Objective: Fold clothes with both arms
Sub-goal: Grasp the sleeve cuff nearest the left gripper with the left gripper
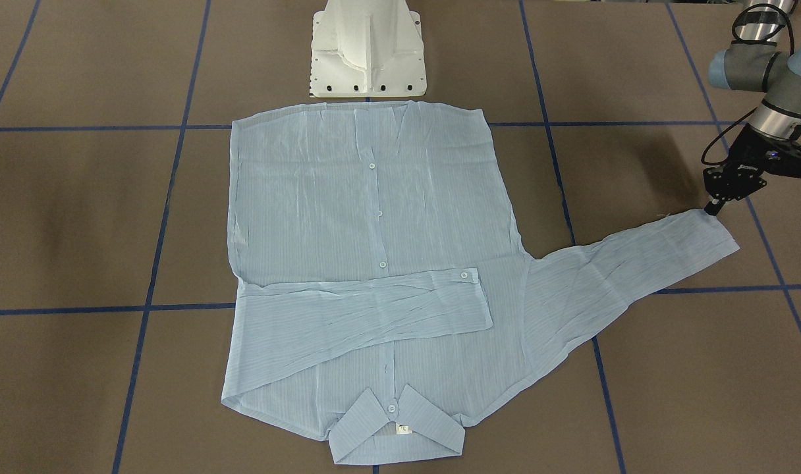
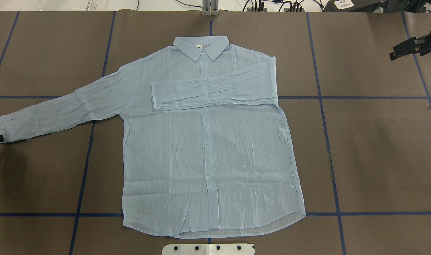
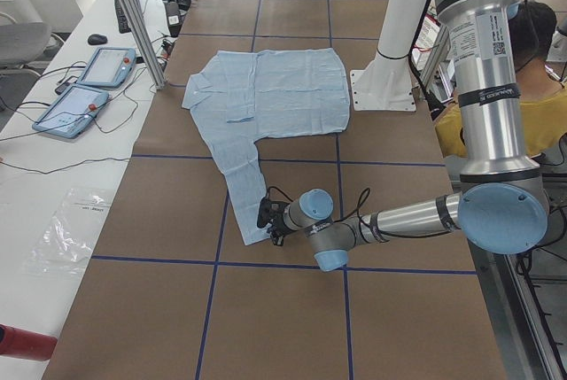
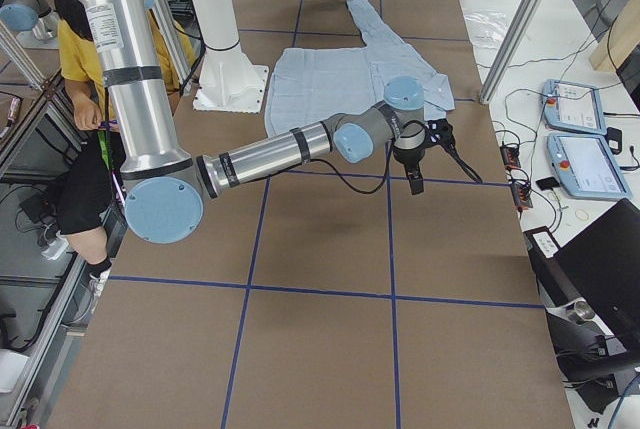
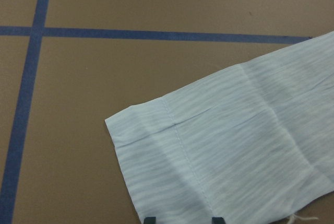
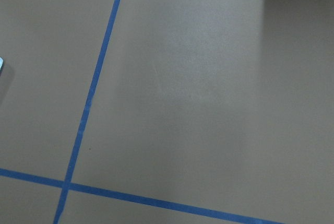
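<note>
Shirt (image 2: 208, 148): lies flat and front-up on the brown worktop (image 2: 371, 141), buttoned and finely creased all over. Hem just in front of the white pedestal base (image 1: 367, 59), collar (image 2: 201, 47) at the end farthest from that base, body roughly centred on it.

Right-side sleeve (image 2: 212, 92): folded across the chest, just on the base's side of the collar. Reaches past the button line, with its cuff button showing.

Left-side sleeve (image 2: 59, 109): stretched out flat from the shoulder, running far off to the base's left and slanting a little back toward the base's end of the worktop.

Left tool (image 1: 712, 210): down at the worktop, far out to the base's left, tip touching the corner of that sleeve's cuff (image 5: 151, 145). Seen from the wrist: two fingertips (image 5: 150, 219) almost shut on the cuff's edge, cloth pinched between them. Cuff flat on the worktop, not lifted.

Right tool (image 2: 396, 55): out to the base's right, about as far from the base as the collar, well apart from the shirt. Points downward over bare worktop in the right-side view. Its fingers stand wide apart; nothing seen in its grip. Wrist view takes in mostly worktop and blue tape lines (image 6: 88, 104).
</note>
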Available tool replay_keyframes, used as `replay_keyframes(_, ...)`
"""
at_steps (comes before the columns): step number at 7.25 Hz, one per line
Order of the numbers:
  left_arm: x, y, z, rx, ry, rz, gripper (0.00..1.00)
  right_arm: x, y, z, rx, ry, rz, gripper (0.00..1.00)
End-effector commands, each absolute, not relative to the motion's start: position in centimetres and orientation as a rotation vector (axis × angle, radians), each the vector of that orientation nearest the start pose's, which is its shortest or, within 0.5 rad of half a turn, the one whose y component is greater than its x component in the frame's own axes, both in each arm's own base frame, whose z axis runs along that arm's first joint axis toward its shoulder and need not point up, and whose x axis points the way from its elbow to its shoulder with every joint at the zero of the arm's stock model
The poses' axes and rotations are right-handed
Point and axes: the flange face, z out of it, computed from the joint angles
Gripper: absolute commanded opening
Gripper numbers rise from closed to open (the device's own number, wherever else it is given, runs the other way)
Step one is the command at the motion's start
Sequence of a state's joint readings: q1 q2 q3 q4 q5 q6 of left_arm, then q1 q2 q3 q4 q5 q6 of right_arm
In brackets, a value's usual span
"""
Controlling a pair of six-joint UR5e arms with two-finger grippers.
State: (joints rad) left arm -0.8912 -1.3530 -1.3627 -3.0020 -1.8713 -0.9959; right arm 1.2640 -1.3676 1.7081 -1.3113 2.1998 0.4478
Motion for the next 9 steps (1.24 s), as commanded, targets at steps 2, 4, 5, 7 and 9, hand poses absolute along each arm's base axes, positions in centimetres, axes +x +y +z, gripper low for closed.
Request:
replay_keyframes(2, 17.6, -38.1, 67.1, 0.5, 0.979, -0.083, 0.0, -10.5, -57.8, 45.8, 0.314, -0.779, -0.056, 1.0)
replay_keyframes(4, 16.7, -40.4, 58.7, 0.636, 1.093, -0.034, 0.0, -10.5, -57.8, 45.8, 0.315, -0.78, -0.055, 1.0)
replay_keyframes(5, 18.3, -42.9, 52.9, 0.728, 1.169, -0.004, 0.0, -10.5, -57.9, 45.7, 0.315, -0.78, -0.056, 1.0)
replay_keyframes(7, 23.5, -49.7, 43.0, 0.727, 1.213, 0.006, 0.0, -10.5, -57.9, 45.9, 0.313, -0.777, -0.055, 1.0)
replay_keyframes(9, 27.7, -54.9, 31.3, 0.648, 1.227, -0.049, 0.0, -10.5, -57.8, 46.1, 0.309, -0.777, -0.051, 1.0)
